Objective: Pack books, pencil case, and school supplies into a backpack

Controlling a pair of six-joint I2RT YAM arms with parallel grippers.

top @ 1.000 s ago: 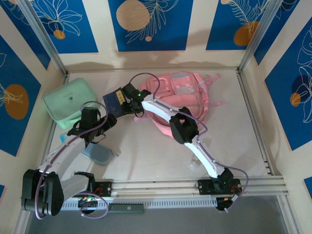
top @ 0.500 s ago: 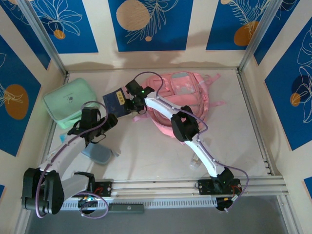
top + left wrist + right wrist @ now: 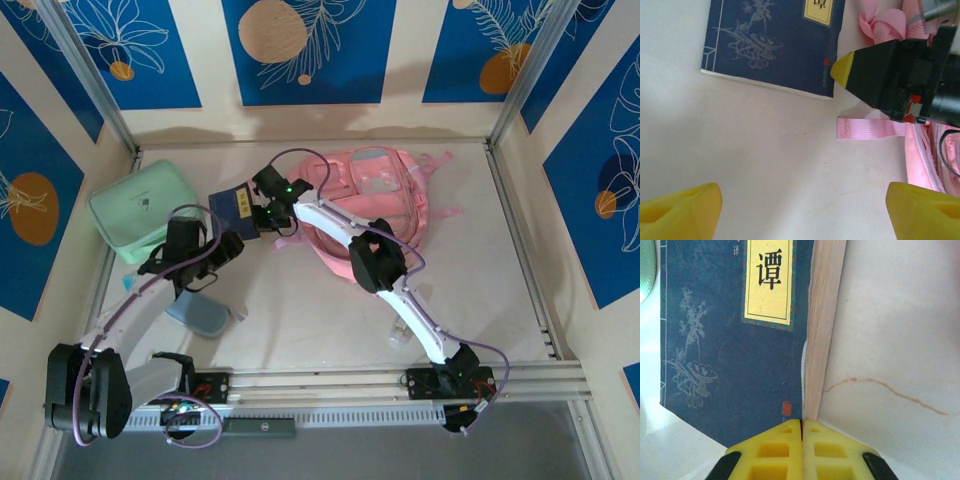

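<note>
right fingers (image 3: 775, 445): now pressed together at book (image 3: 715, 365) edge, were apart | left fingers (image 3: 680, 210): wide, over table (image 3: 765, 165)

Dark blue book (image 3: 772, 45) flat on white table (image 3: 765, 150), yellow label (image 3: 820, 10) at top. Right gripper (image 3: 842, 70), black with yellow tip, at book's right edge. Pink strap (image 3: 865, 128) just below. Pink backpack (image 3: 922, 150) far right. Left gripper (image 3: 802, 212) wide open, yellow fingertips (image 3: 680, 210) in bottom corners.

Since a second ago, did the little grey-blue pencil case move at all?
No. The pencil case lies at the same spot as before, just as far from the mint-green case and the rail at the table's near edge.
</note>
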